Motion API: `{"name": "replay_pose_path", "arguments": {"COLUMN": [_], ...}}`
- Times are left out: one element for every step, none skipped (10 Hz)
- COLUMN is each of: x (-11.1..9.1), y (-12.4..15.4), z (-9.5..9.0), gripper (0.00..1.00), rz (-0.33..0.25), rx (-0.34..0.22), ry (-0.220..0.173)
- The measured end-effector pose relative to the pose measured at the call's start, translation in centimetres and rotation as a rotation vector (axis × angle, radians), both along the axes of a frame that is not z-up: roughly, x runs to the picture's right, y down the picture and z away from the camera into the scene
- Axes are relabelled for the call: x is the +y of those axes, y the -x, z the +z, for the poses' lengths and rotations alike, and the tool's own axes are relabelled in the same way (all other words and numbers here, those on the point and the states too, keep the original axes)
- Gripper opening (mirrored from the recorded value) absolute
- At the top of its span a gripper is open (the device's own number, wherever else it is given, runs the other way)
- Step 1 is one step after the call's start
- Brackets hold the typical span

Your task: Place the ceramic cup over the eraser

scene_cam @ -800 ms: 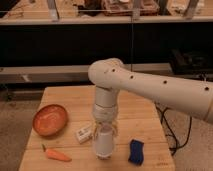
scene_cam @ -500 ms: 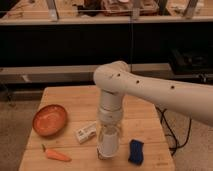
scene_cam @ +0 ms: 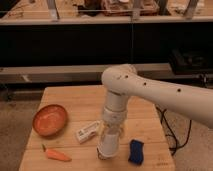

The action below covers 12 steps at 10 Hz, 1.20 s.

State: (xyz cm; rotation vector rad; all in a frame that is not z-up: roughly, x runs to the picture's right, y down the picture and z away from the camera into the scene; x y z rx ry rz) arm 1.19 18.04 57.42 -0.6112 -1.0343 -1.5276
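My gripper point(scene_cam: 112, 134) points down at a slant over the front middle of the wooden table point(scene_cam: 75, 100). It is shut and holds no cup, with its fingertips well above the table top. The eraser point(scene_cam: 87, 131), a small white block, lies flat just left of the cup, close to it. The cup is beside the eraser, not over it. The white arm point(scene_cam: 150, 92) comes in from the right and hides the table behind the gripper.
An orange-brown shallow bowl point(scene_cam: 50, 120) sits at the left. A carrot point(scene_cam: 56, 155) lies near the front left edge. A blue sponge-like block point(scene_cam: 136, 151) lies just right of the cup. Cables point(scene_cam: 172, 135) hang off the table's right side.
The empty gripper has shifted slightly right and toward the front edge, a little lower. The eraser, bowl, carrot and blue block have not moved.
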Motion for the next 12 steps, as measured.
{"name": "replay_pose_path", "arguments": {"x": [-0.5, -0.7, -0.8, -0.8, -0.7, -0.5, -0.4, 0.0, 0.3, 0.9, 1.6, 2.1], "y": [0.9, 1.5, 1.7, 2.0, 2.1, 2.2, 2.2, 2.1, 2.0, 1.7, 1.4, 1.0], "z": [0.0, 0.1, 0.2, 0.3, 0.3, 0.3, 0.2, 0.3, 0.3, 0.3, 0.2, 0.3], "gripper": [0.00, 0.00, 0.00, 0.00, 0.00, 0.00, 0.00, 0.00, 0.00, 0.00, 0.00, 0.03], "rz": [0.001, -0.005, -0.005, -0.010, -0.019, -0.032, -0.042, -0.052, -0.061, -0.071, -0.077, -0.074], "rx": [-0.018, -0.026, -0.025, -0.023, -0.019, -0.012, -0.005, 0.003, 0.007, 0.012, 0.017, 0.023], "ry": [0.001, 0.007, 0.014, 0.025, 0.032, 0.037, 0.041, 0.051, 0.056, 0.063, 0.068, 0.075]}}
